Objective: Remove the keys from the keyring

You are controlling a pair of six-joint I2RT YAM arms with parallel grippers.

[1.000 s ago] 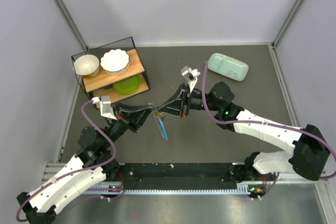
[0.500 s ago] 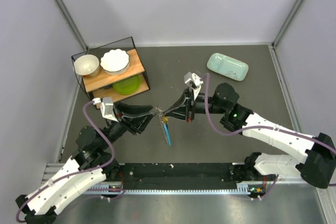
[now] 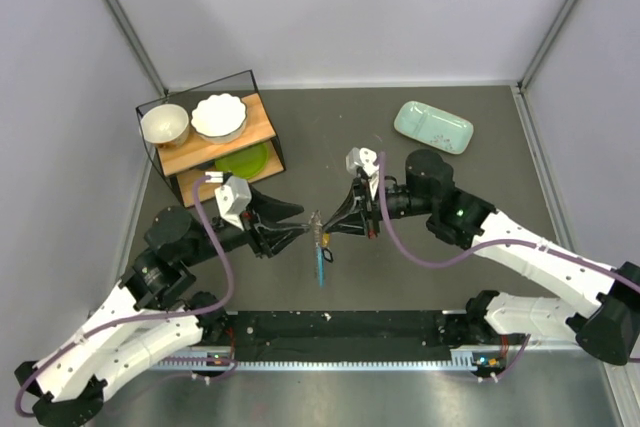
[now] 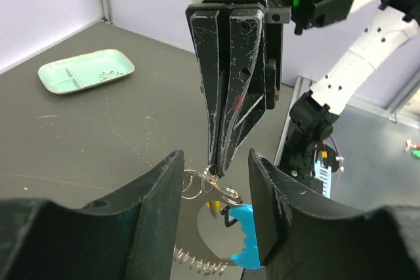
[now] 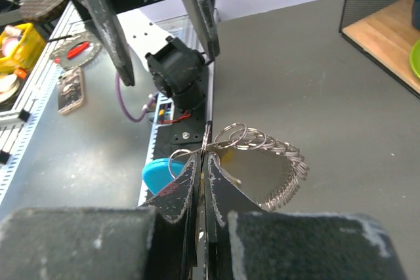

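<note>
Keys [image 5: 254, 176] still on keyring [image 5: 293, 166], mid-frame: right gripper [image 3: 327, 231] pinched onto it, left gripper [image 4: 213, 170] spread apart. Next, probably grab the blue key [image 4: 248, 246].

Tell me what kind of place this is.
Probably a robotics lab test cell: a table boxed in by plain walls, two arms bolted to a rail, and props like a rack of bowls.
</note>
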